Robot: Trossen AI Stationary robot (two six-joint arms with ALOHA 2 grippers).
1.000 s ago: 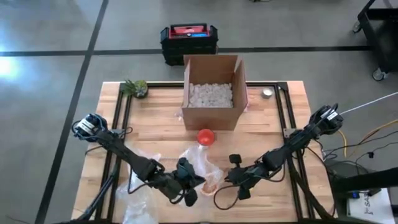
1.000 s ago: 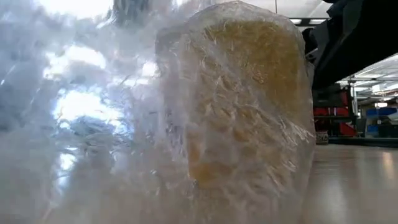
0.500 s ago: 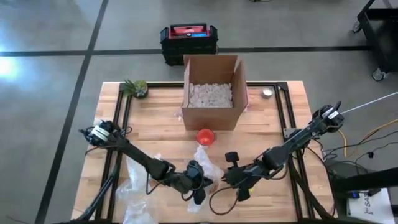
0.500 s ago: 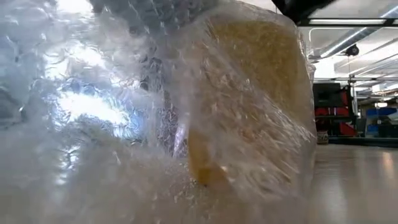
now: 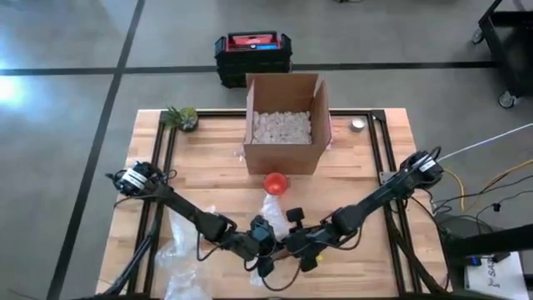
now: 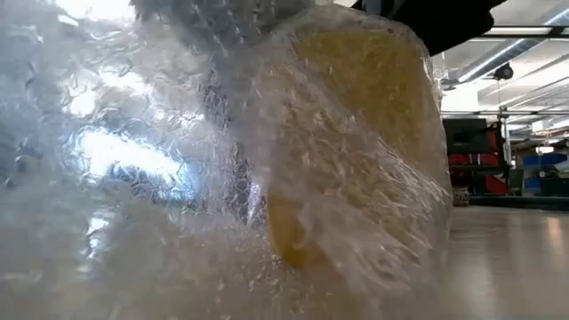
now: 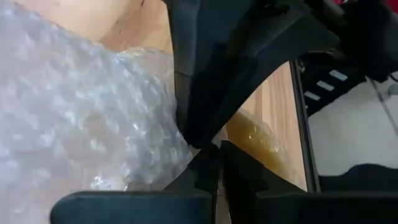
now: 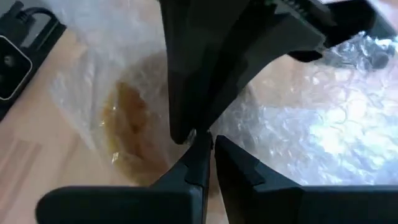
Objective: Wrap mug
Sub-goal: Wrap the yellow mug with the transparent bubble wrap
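Left gripper is low at the front-middle of the worktop, fingers pinched together on a fold of the bubble wrap. From its wrist camera the two fingers meet with almost no gap, film bunched beside them.

The mug sits right between the two grippers, near the front edge. It's yellowish and already under at least one layer of wrap; the low view shows film covering its whole visible face. Loose wrap trails off toward the left-front corner.

Right gripper is just beside the left one, nearly touching it. Its fingers are also closed to a narrow slit, apparently nipping film over the mug, though I can't confirm how much material is actually caught.

Judgement for the step (closing the wrap around the mug):
- One hand anchors, the other pulls. Don't move both at once or the mug rolls.
- Keep tension low and sideways; lifting would drag the mug off the worktop.
- The wrists are crowded, so watch for collision.
- Fold the trailing sheet over, don't leave it loose.

Further back, nothing relevant: cardboard box of packing fill at the back, a red object in front of it.
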